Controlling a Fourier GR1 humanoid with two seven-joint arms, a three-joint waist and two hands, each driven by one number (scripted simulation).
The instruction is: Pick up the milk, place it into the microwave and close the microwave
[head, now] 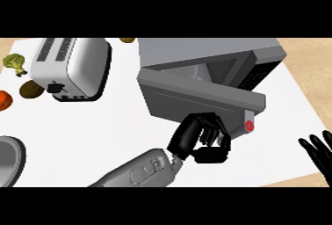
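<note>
The microwave [214, 57] stands at the far right of the white counter [103, 132], its door [194, 94] swung partway across the opening. The left hand [194, 138] is placed against the lower outer face of that door, near its free end and just beside the red mark [249, 126]. Its fingers [206, 123] are bent and rest on the panel; nothing is visibly held in them. The milk cannot be seen anywhere on the counter; the cavity behind the door is mostly hidden, so it is probably already inside, but this cannot be confirmed.

Judged step: closing the door.

Procedure for a clean close:
- Keep contact near the free end of the door, away from the hinge side, so the push turns the panel rather than sliding the appliance.
- Push along the door's arc toward the far edge of the counter, not straight across.
- Keep fingers on the outer face only; do not let them wrap the door edge, where they could be caught against the frame.
- Stop only when the panel sits flush.

The right hand [319, 151] rests open, fingers up, at the near right corner. A toaster [70, 68] stands at the far left, with a broccoli floret [16, 63] beside it, well apart from the work.
</note>
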